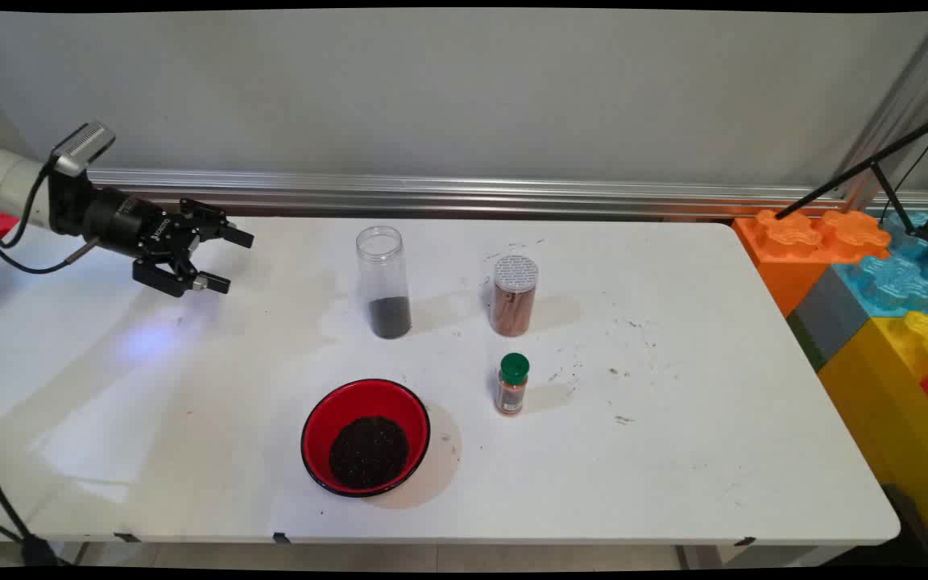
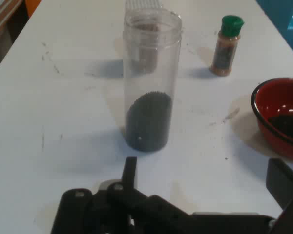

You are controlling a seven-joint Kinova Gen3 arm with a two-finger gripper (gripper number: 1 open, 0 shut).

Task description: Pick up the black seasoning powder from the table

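My gripper [image 1: 229, 259] hangs open over the table's left part, pointing right, with nothing between its fingers. Nearest to it is a tall clear jar [image 1: 384, 282] without a lid, holding a little dark grain at its bottom. In the hand view that jar [image 2: 150, 80] stands upright straight ahead of the gripper [image 2: 205, 178], a short way off. Behind it is a jar of brown spice [image 1: 513, 295] with a perforated lid. A small green-capped spice bottle [image 1: 511, 384] stands nearer the front. The red bowl [image 1: 365, 436] holds dark grain; the hand view shows this bowl [image 2: 281, 116] at right.
Loose dark specks lie scattered on the white table [image 1: 673, 451] right of the jars. Large coloured toy blocks [image 1: 875, 282] stand past the table's right edge. A metal rail [image 1: 464, 193] runs along the wall behind.
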